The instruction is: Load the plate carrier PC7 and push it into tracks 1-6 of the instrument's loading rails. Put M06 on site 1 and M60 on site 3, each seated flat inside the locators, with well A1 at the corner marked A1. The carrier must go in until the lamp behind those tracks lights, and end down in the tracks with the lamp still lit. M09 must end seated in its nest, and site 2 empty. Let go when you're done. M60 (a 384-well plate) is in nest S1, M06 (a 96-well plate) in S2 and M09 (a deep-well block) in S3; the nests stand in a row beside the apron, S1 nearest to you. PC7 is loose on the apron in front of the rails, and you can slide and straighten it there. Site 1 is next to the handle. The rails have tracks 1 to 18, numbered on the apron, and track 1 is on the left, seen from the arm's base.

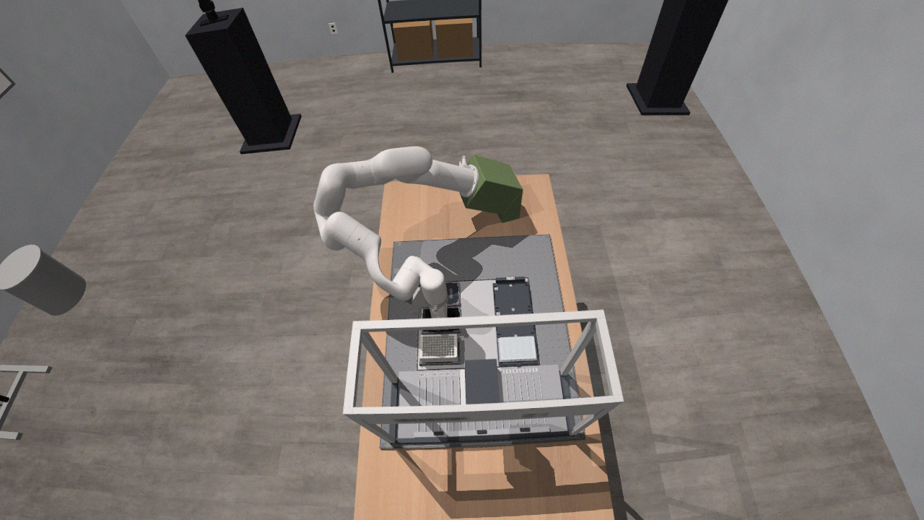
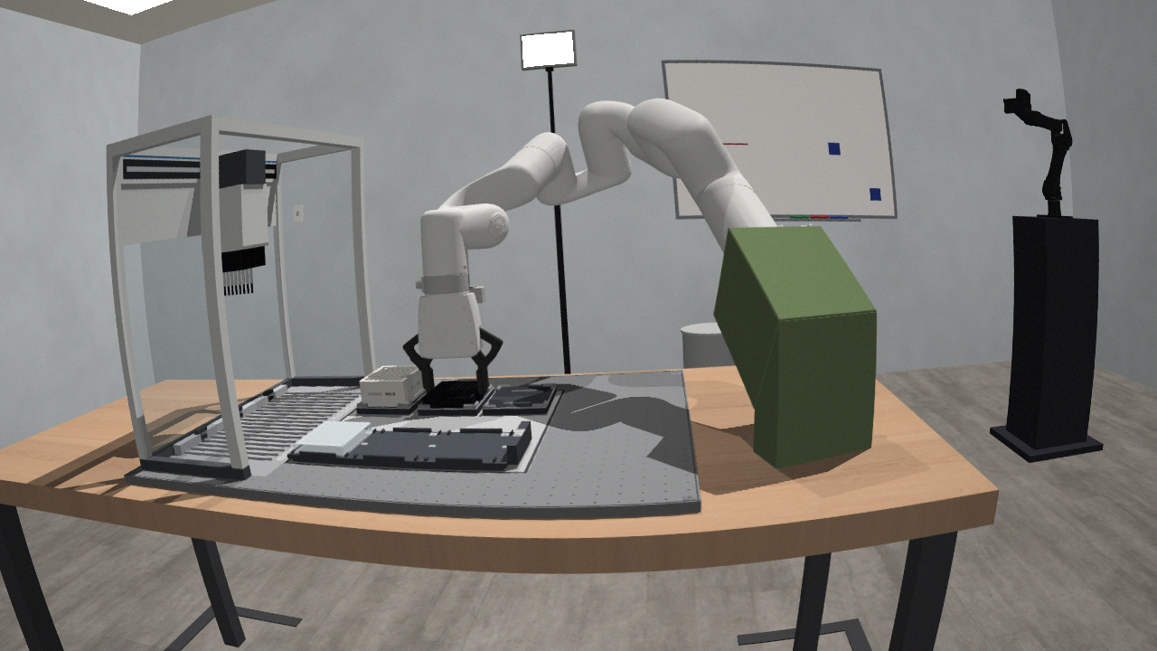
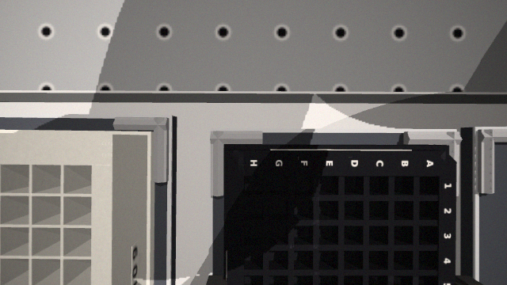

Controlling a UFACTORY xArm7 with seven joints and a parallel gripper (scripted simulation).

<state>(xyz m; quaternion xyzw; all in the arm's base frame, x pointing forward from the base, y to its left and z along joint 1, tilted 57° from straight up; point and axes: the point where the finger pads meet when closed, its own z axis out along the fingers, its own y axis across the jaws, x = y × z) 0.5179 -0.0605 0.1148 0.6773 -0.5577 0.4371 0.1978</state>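
Your pincer is down over the middle nest and clamped on the black plate, one finger on each long side, so it grips across the plate's short width. The plate is not lifted; it sits low inside the nest's corner stops. In the wrist view the letters H to A run across the top and the numbers run down the right edge. That puts well A1 at the top right corner and the long axis at right angles to the row of nests. The pale deep block stands in the nest just to the left in the side view, and the nest to the right is bare. The long dark carrier lies well to the right of the nests in the overhead view, parallel to the row, its long axis pointing at the rails. A white plate already sits on its rail end. The free end toward the arm's base is probably where this plate belongs. You likely need a straight lift, then a sideways carry with a small shift toward the base. I cannot read the carrier's A1 mark, so check the corner before lowering.
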